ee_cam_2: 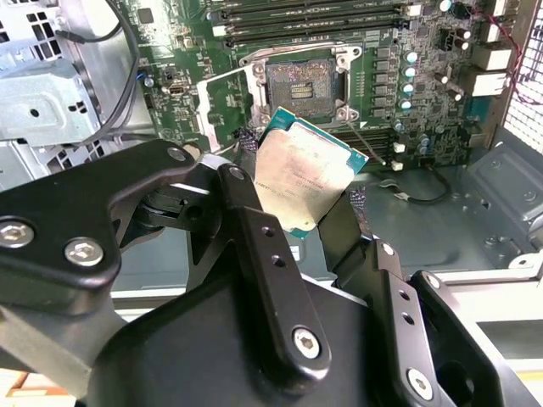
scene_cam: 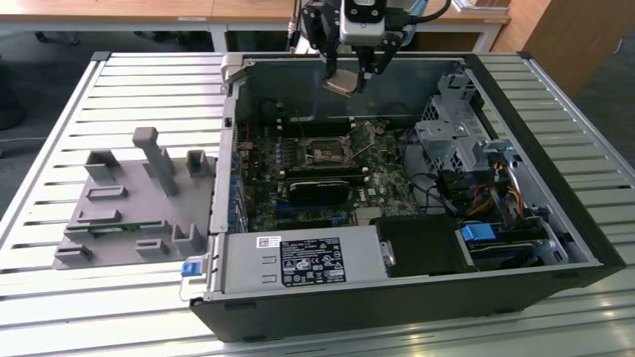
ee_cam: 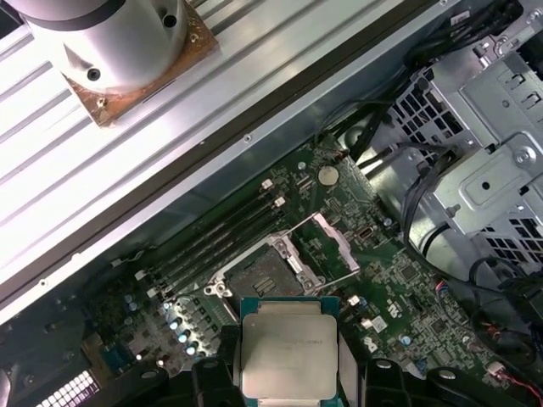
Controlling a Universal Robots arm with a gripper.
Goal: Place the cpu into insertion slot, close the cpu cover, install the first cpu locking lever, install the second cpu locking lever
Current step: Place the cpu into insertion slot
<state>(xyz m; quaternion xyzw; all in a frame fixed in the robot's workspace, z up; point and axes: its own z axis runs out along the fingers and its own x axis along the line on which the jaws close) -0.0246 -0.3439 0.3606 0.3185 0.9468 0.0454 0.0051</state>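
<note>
Your gripper (scene_cam: pixel 349 79) is clamped on the cpu (ee_cam_2: pixel 305 174), holding it in the air above the open case (scene_cam: pixel 397 297), near its far wall. The socket (ee_cam: pixel 259 275) lies uncovered, the cpu cover (ee_cam: pixel 338 243) raised.

cpu (ee_cam: pixel 287 356) held tilted (silver-topped); cpu cover (ee_cam: pixel 338 242) open

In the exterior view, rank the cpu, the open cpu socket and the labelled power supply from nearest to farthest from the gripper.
1. the cpu, held in the gripper, above the case.
2. the cpu socket, below on the green board.
3. the power supply, at the case's near edge.
</note>
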